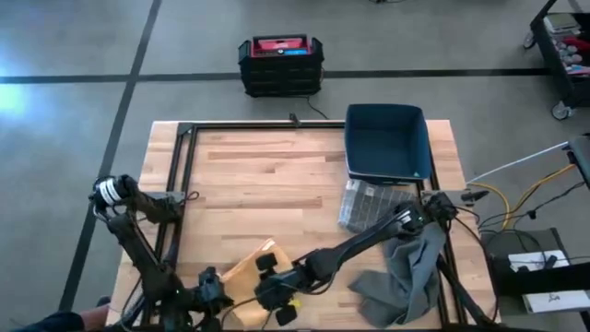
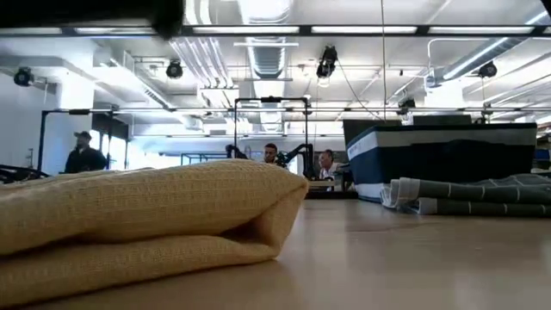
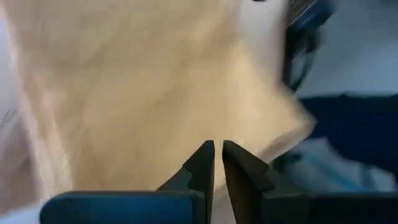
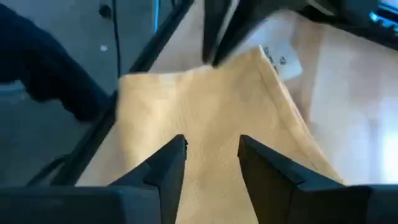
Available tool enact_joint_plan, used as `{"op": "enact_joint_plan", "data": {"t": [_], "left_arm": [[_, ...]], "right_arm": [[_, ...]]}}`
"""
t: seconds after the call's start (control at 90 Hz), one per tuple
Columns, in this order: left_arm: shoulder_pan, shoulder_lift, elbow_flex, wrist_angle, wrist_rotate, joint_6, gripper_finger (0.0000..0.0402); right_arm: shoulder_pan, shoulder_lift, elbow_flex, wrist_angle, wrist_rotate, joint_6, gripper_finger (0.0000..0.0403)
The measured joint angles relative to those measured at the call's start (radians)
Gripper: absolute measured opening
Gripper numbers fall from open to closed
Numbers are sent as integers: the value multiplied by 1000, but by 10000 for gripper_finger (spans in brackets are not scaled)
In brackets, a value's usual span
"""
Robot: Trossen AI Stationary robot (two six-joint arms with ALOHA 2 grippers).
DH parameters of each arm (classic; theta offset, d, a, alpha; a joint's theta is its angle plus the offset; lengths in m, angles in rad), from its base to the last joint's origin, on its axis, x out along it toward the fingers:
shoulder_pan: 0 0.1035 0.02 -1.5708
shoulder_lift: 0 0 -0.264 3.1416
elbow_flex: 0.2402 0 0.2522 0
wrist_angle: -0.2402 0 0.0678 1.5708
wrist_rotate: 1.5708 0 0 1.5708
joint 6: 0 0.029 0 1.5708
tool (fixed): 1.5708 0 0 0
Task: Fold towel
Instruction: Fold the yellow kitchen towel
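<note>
- The yellow towel (image 1: 251, 268) lies doubled over near the bottom edge of the high view, left of centre; its rounded fold suggests one fold is made and the grippers are placed for the next.
- The right gripper (image 4: 211, 155), fingers spread and empty, hovers over the towel, its arm stretched diagonally from the right.
- The left gripper (image 3: 217, 163), fingers nearly closed on nothing, sits at the towel's lower-left, arm bent back.
- A grey cloth (image 1: 406, 267) and a blue bin (image 1: 387, 138) sit to the right.

Bare counter (image 1: 267, 175) spreads wide at the middle and far left. The bin (image 1: 387, 140), checked cloth and grey cloth (image 1: 406, 272) crowd the right side.
</note>
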Motion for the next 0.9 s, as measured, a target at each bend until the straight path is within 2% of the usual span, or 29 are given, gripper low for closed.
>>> {"op": "enact_joint_plan", "data": {"t": [0.078, 0.167, 0.278, 0.411, 0.511, 0.7, 0.789, 0.9], "left_arm": [[12, 14, -1, 89, -61, 73, 20], [40, 59, -8, 164, -59, 115, 20], [71, 132, -10, 228, 25, 133, 20], [77, 208, -10, 247, 178, 101, 20], [62, 235, -8, 238, 197, 27, 20], [48, 246, -7, 219, 174, -13, 20], [47, 241, -8, 216, 175, -16, 20], [45, 233, -9, 212, 177, -16, 20]], "right_arm": [[1, -4, -27, -73, -7, -14, 124], [1, 3, -93, -80, -9, -16, 116], [2, -1, -204, 66, -8, 6, 104], [2, -7, -333, 226, -6, 54, 91], [2, -21, -394, 262, 0, 65, 82], [0, -63, -404, 203, -2, 63, 67], [-1, -121, -402, 127, 1, 22, 62], [-14, -212, -412, 138, 17, -8, 55]]}}
